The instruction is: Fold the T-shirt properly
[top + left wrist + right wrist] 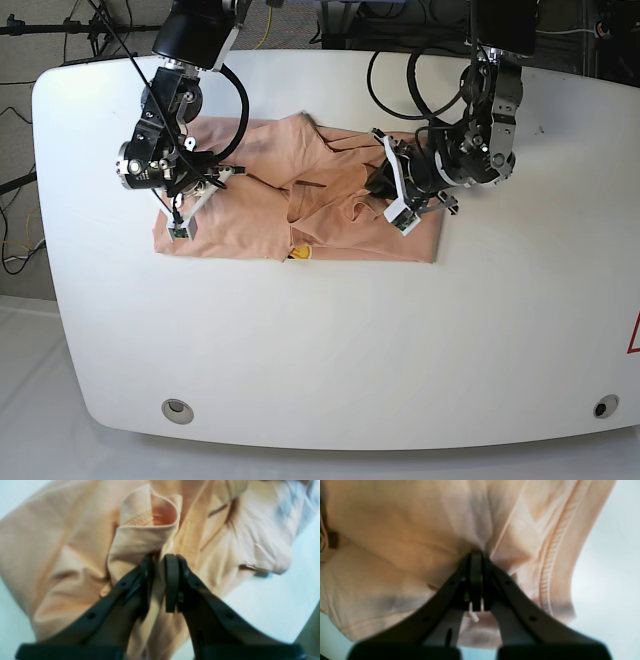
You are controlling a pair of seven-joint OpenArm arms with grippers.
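table (330, 350): white, rounded corners | floor (20, 400): pale | cables (15, 250): left edge

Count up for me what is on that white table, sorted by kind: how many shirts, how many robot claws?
T-shirt: 1, peach, lying crumpled
Grippers: 2, the left gripper and the right gripper, only the left pinching the cloth
Table: 1, white
Total: 4

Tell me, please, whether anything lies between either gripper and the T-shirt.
Nothing visible does. The left gripper is already shut on a bunched fold of the T-shirt, and the right gripper is shut on nothing. On the white table around the shirt, no other object shows.
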